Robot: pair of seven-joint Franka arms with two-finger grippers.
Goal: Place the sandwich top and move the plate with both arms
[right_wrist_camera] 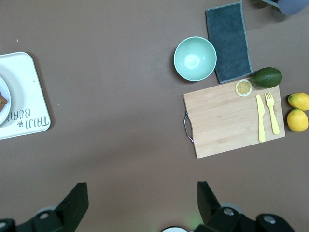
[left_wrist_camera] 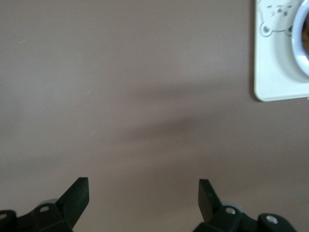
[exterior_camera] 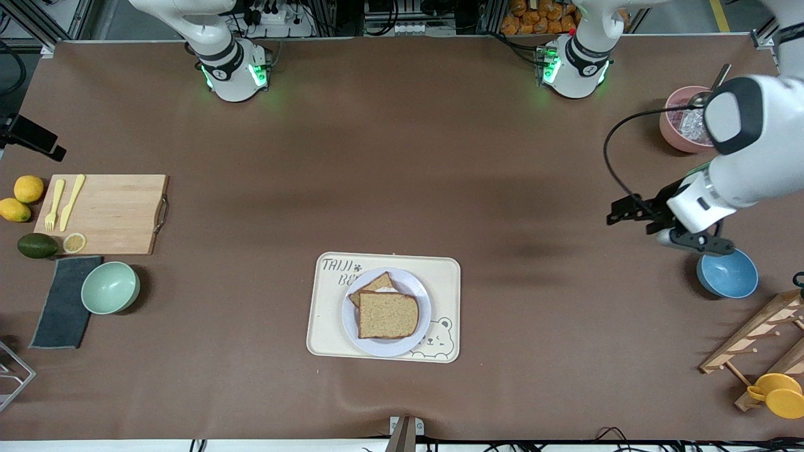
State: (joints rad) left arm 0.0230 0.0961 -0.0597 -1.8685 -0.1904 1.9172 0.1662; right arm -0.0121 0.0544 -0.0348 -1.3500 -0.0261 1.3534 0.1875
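The sandwich top [exterior_camera: 387,314], a plain brown slice, lies on the plate [exterior_camera: 416,287] over another slice [exterior_camera: 372,285] that peeks out from under it. The plate sits on a cream bear-printed tray [exterior_camera: 326,314] near the table's middle. My left gripper [exterior_camera: 622,210] hangs open and empty over bare table toward the left arm's end, beside a blue bowl [exterior_camera: 728,274]. Its wrist view [left_wrist_camera: 144,186] shows the tray corner [left_wrist_camera: 270,72] and the plate rim [left_wrist_camera: 298,53]. My right gripper [right_wrist_camera: 142,189] is open and empty, high over bare table; its fingers show at the left edge of the front view.
Toward the right arm's end lie a cutting board [exterior_camera: 107,213] with yellow cutlery [exterior_camera: 63,202], lemons [exterior_camera: 28,188], an avocado [exterior_camera: 36,245], a green bowl [exterior_camera: 110,287] and a grey cloth [exterior_camera: 63,301]. A pink bowl [exterior_camera: 678,135], a wooden rack [exterior_camera: 754,339] and a yellow cup [exterior_camera: 779,394] stand toward the left arm's end.
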